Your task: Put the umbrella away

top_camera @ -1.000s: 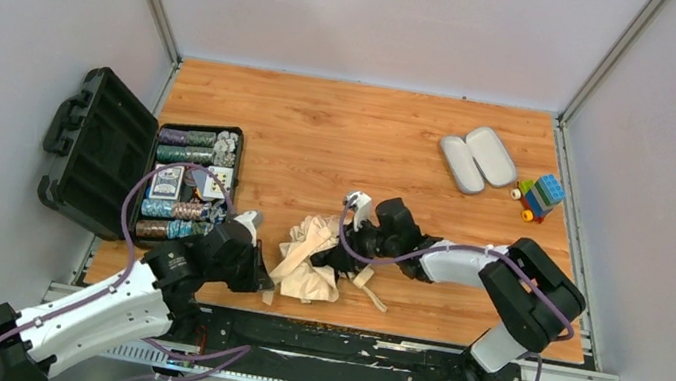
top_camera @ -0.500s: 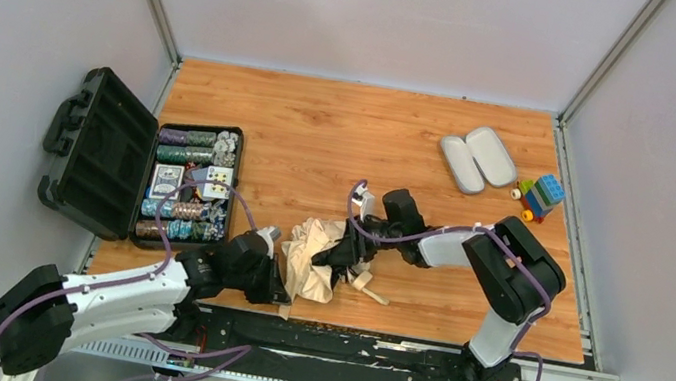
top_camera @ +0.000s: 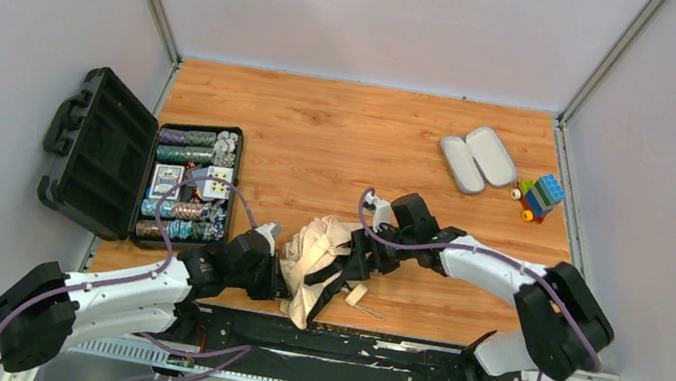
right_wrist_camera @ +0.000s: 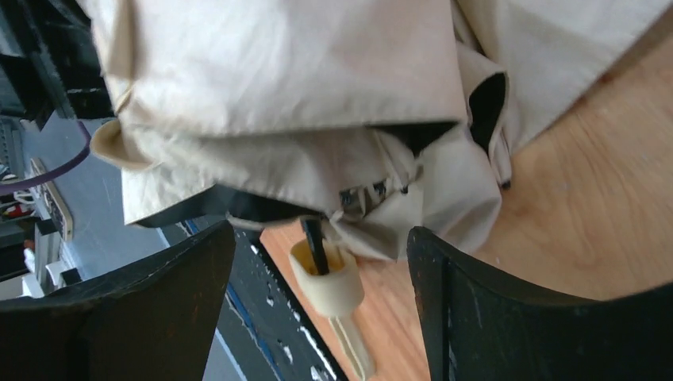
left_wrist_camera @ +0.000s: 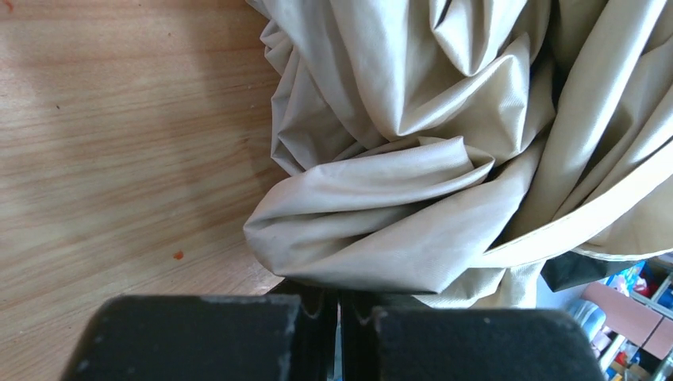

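The umbrella [top_camera: 314, 253] lies to the right of the open black case [top_camera: 97, 150], off that case's near right corner. It is a loose, unfurled heap of beige cloth with black ribs [top_camera: 330, 285] poking out on the side nearest the arms. Its pale handle [right_wrist_camera: 327, 282], on the thin black shaft [right_wrist_camera: 313, 238], points away from the case.

The left claw [top_camera: 278, 278] sits between the case and the umbrella. Its fingers are pressed together right at the foot of a cloth fold [left_wrist_camera: 381, 230]; I cannot tell whether any cloth is nipped between them. The right claw [top_camera: 356, 259] comes in from the side of the heap away from the case. Its fingers stand wide apart, bracketing the bundle above the handle and gripping nothing.

Further out, one open lilac-grey oval case lies well to the right of the black case and farther back on the bench [top_camera: 341, 141]. A small toy of coloured blocks [top_camera: 540, 196] sits beyond it.

As I judge it, the main risk is the slack cloth. If the right claw closes here it may catch only fabric, leaving shaft and ribs to slide free or splay. A rib could also snag on a finger. The heap sits close to the bench's near lip, so a pull from either arm might tip the handle end over it.

No brand or label shows on the cloth or handle. The card boxes [top_camera: 166, 183] and chips [top_camera: 185, 137] in the black case are too small to read.
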Tool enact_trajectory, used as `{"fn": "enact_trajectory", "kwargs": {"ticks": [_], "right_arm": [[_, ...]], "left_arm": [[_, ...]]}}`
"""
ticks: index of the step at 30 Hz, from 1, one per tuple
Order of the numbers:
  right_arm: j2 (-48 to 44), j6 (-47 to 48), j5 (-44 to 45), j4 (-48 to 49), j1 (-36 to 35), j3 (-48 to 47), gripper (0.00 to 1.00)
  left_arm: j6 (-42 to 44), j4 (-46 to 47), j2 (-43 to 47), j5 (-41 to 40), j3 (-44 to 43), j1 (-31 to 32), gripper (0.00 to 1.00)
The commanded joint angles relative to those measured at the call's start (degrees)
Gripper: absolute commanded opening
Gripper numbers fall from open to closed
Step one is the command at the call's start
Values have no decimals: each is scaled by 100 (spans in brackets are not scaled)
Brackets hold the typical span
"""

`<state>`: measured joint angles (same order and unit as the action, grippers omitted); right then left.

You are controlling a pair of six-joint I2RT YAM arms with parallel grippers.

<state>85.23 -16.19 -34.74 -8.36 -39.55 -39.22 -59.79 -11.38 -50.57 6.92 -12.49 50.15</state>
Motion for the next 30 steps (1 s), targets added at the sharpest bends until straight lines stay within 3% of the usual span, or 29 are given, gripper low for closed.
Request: {"fn": "enact_trajectory", "kwargs": {"ticks": [1, 4, 7, 13, 22, 30], "right_arm": [[-1051, 165, 784, -1227, -99, -361, 89], [-1566, 136, 1605, -1301, -580, -595, 96], [-1880, 577, 3038, -967, -1560, -628, 96], [-1710, 1531, 4811, -477, -2939, -612, 100], [-264, 1688, 5610, -164, -3533, -981, 100], [719, 1409, 5500, 262, -3535, -1040, 100]], "left_arm": [[228, -610, -152, -595, 184, -5, 0], [213, -602, -138, -604, 177, -5, 0], [211, -600, -129, -613, 173, -6, 0], [214, -674, -110, -586, 180, -10, 0], [145, -800, 118, -662, 226, -5, 0], [68, -919, 147, -648, 221, -10, 0]]}}
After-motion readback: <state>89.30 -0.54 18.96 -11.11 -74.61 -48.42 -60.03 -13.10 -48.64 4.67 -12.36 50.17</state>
